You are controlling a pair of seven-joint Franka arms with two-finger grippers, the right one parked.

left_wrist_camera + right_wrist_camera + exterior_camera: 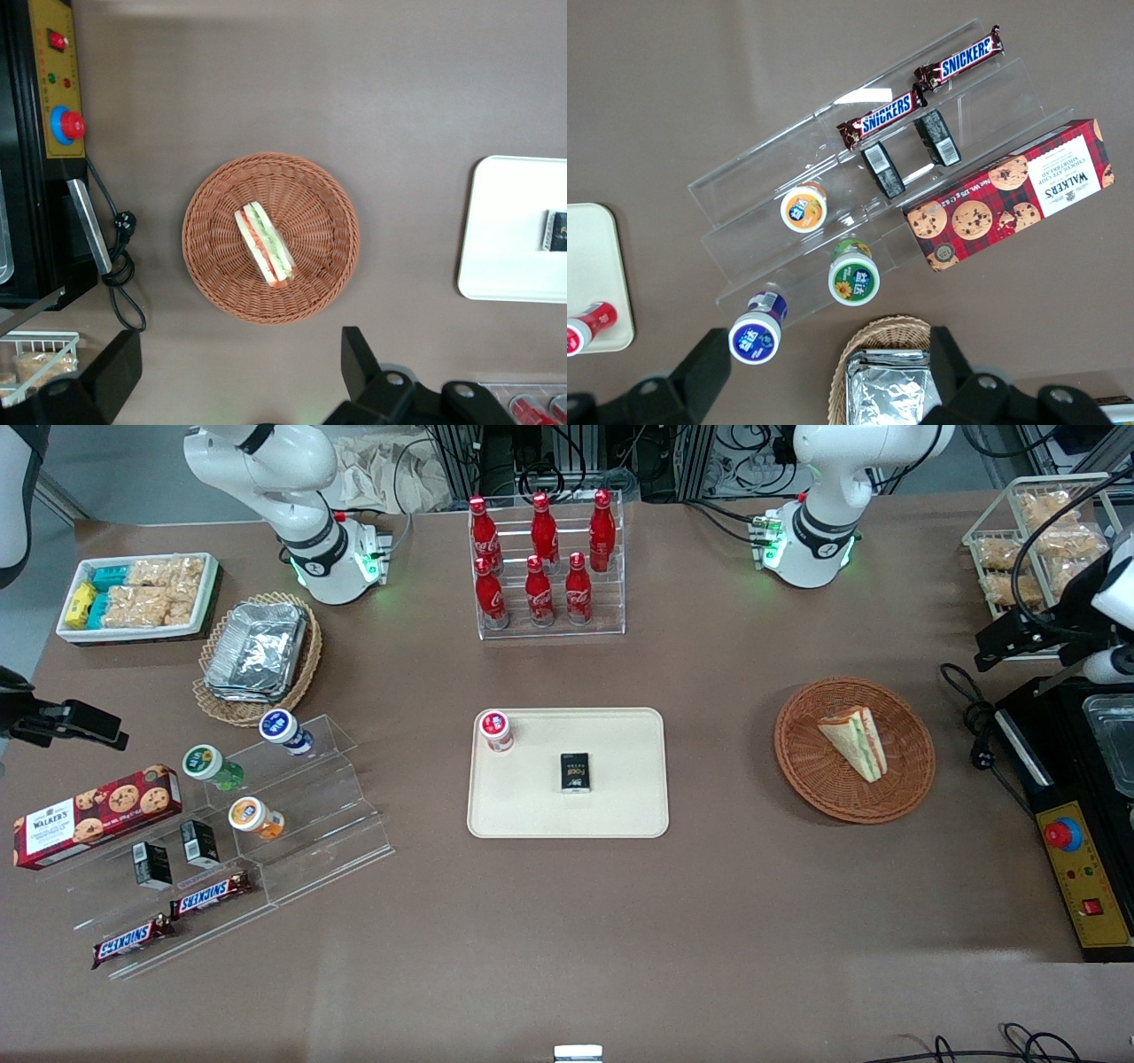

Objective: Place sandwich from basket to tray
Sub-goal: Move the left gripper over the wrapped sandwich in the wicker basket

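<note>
One tabletop point(709, 921), mostly bare brown between tray point(620, 815) and basket point(904, 788), which sit well apart. Sandwich point(856, 740) lies in the basket near its middle, rim uncovered all round. Hand point(239, 376) hovers high off to the side of the basket, fingers point(359, 354) spread wide, holding nothing.

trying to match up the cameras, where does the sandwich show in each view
Front view: the sandwich lies in the basket, toward the working arm's end of the table, away from the tray.
Left wrist view: the sandwich lies near the middle of the basket; the gripper hangs open above the table beside the basket.
Right wrist view: not in it.
Shared landmark: the tray, its corner also in the right wrist view.
</note>
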